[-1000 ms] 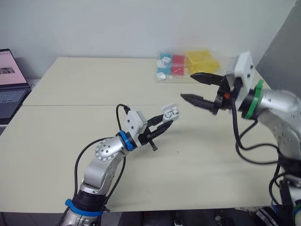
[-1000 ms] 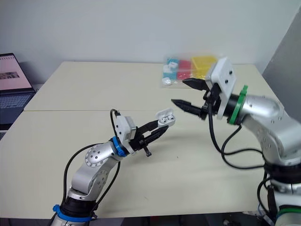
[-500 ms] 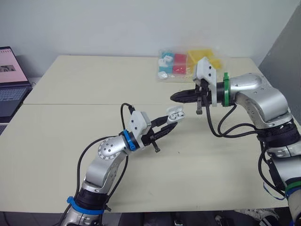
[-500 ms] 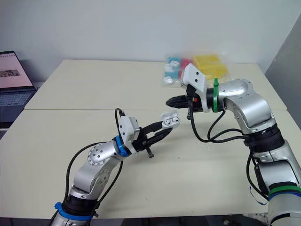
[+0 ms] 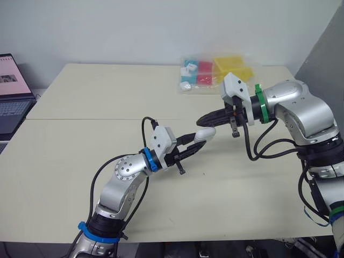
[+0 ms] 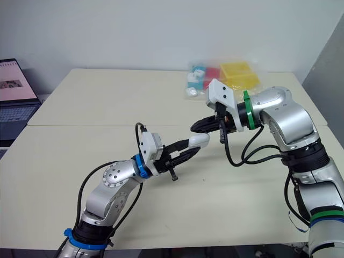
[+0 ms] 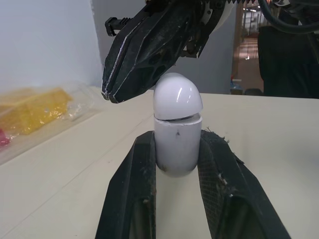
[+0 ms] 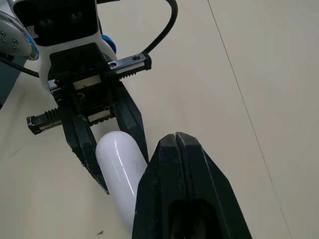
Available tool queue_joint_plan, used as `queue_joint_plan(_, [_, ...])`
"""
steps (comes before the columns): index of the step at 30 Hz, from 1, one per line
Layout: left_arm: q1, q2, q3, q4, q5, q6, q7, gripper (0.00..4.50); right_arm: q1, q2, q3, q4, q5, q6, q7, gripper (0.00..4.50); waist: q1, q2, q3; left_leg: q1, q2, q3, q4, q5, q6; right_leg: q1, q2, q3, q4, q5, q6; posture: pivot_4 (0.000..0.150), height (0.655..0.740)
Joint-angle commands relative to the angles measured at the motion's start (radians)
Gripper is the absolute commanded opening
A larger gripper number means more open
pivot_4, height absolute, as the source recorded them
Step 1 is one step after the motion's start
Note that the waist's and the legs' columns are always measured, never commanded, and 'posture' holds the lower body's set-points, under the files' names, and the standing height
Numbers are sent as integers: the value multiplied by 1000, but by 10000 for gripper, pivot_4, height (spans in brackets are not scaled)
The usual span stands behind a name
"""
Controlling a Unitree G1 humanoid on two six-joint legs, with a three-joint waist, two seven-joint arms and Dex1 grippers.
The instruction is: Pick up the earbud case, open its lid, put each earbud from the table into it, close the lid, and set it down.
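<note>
Cream-coloured laminate surface (image 5: 80, 161) is spreading wide beneath both arms, with a seam running across its middle. An open dark laptop with a lit pinkish screen (image 5: 9, 99) is sitting beyond its left edge, and a clear plastic bag of yellow, red and blue pieces (image 5: 215, 71) is lying at the far side, well apart from the arms. The right tool (image 5: 203, 118) is reaching in over the middle of the surface with its two black fingers clenched together on nothing, their joined tip resting against the top of the lid. The left tool (image 7: 177, 164) is pointing up and away from the surface, its fingers grasping the white, glossy, round-ended plastic earbud case (image 7: 177, 142) by the lower body, one finger on each side. That earbud case is being held upright in the air above the surface, between the two tools. Its domed lid (image 7: 178, 99) is sitting down on the body, with a thin dark seam showing between them.
</note>
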Motion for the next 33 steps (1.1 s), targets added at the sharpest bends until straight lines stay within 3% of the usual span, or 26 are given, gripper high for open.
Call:
queue_joint_plan(1, [-38,-9,30,-54,-17,4,26,7831,31,-12,-5,-56,-11,-17,13,0,0,0,0,0,0,0,0,0,0,0,0,0,0,0,0,1500,7400])
queue_joint_plan(10, [-50,-15,38,-69,-30,58,35,7830,72,-2,-26,-92,-32,-17,-19,0,0,0,0,0,0,0,0,0,0,0,0,0,0,0,0,1500,7400])
queue_joint_plan(15, [-50,1,47,-66,-65,195,55,7829,98,-31,-92,-97,-53,-55,-73,0,0,0,0,0,0,0,0,0,0,0,0,0,1,0,0,1500,7400])
queue_joint_plan(20, [-63,-14,124,-16,-236,541,146,7829,266,-60,-244,-248,-9,-103,-151,0,0,0,0,0,0,-1,0,0,0,0,0,0,0,0,0,1500,7400])
queue_joint_plan(25, [-97,13,180,64,-307,785,204,7829,411,-75,-313,-386,58,-41,-193,0,-1,0,0,0,0,-1,1,0,0,1,0,0,1,0,0,1500,7400])
queue_joint_plan(33, [-179,-6,276,249,-347,949,264,7829,532,-27,-303,-537,123,-6,-293,0,-5,0,0,4,0,-3,1,0,0,3,1,-2,4,0,0,1500,7400])
